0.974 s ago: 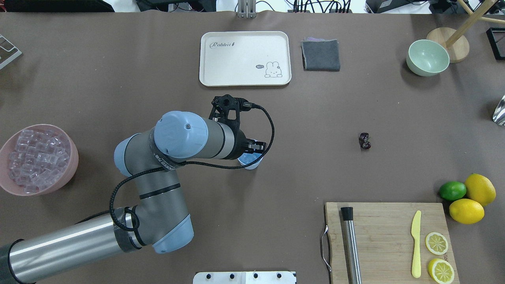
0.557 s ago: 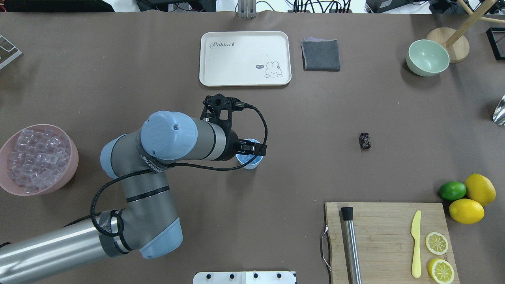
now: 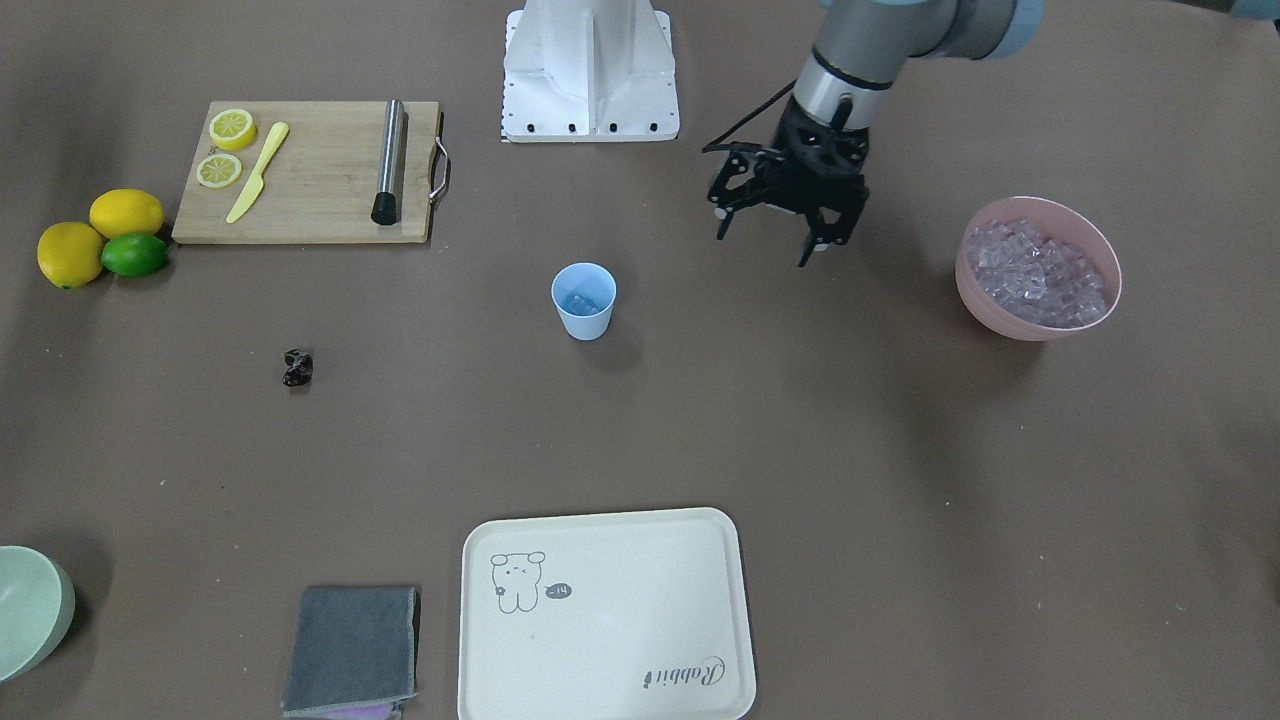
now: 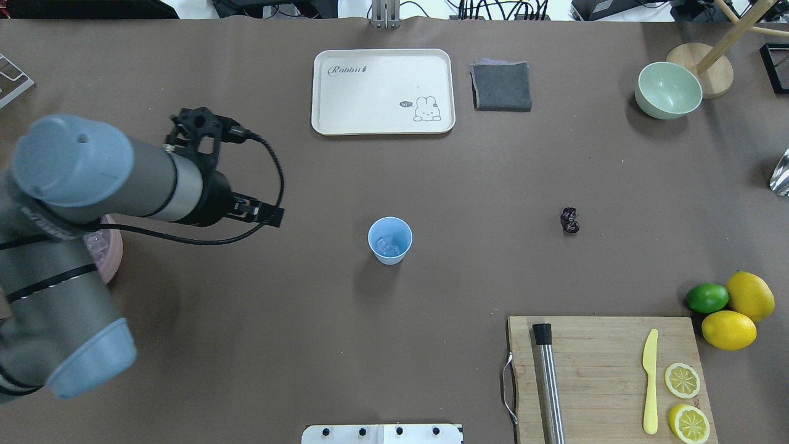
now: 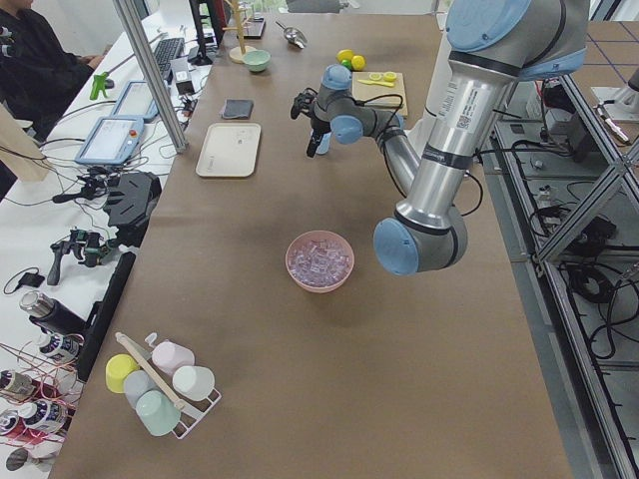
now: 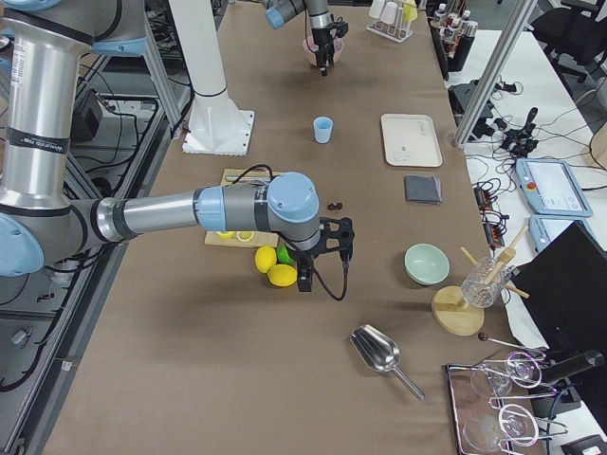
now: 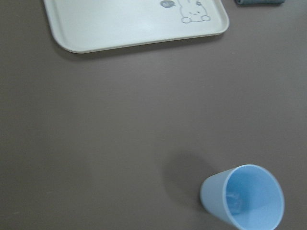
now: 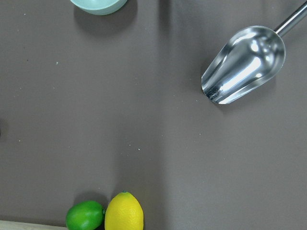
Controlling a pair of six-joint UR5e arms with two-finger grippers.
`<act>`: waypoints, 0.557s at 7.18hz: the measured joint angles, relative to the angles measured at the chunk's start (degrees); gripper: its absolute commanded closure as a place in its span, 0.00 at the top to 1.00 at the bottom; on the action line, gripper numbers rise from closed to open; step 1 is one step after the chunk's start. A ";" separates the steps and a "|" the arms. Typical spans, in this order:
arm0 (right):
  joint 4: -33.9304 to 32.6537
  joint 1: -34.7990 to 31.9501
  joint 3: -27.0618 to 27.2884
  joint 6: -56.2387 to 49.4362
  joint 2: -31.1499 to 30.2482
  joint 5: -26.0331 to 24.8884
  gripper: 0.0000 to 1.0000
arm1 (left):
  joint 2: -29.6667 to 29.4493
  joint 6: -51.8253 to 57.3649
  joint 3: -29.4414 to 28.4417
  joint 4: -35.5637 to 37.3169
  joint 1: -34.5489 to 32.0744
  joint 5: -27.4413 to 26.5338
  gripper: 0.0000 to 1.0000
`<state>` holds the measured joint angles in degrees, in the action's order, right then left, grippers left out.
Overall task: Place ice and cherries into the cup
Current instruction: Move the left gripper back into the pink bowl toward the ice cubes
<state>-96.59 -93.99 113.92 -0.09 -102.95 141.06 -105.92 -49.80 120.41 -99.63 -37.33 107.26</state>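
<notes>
Cup [image 3: 583, 300] far from left gripper [image 3: 765, 248], jaws spread

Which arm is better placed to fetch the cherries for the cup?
Probably the right. The cherries lie to the robot's right of the cup, nearer the right gripper, which hangs by the lemons. The left gripper, open, is far off beside the pink bowl of ice.

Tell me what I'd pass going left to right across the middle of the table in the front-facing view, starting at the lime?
lime → cherries → cup → left tool, hanging open above the table → pink bowl full of ice.
</notes>
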 measured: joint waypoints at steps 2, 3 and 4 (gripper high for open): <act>0.00 0.03 -0.20 0.00 0.00 0.09 1.00 | 12.86 9.47 7.70 0.48 -5.28 4.21 0.98; 0.00 0.03 -0.35 -0.02 -0.01 0.19 1.00 | 18.28 14.59 9.22 -1.39 -7.33 6.15 0.98; 0.00 0.03 -0.43 -0.06 -0.03 0.24 1.00 | 23.53 18.60 9.23 -5.54 -8.48 7.21 0.98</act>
<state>-96.59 -93.96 113.49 -0.14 -102.98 141.30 -82.39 -31.20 129.63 -105.18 -45.81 114.46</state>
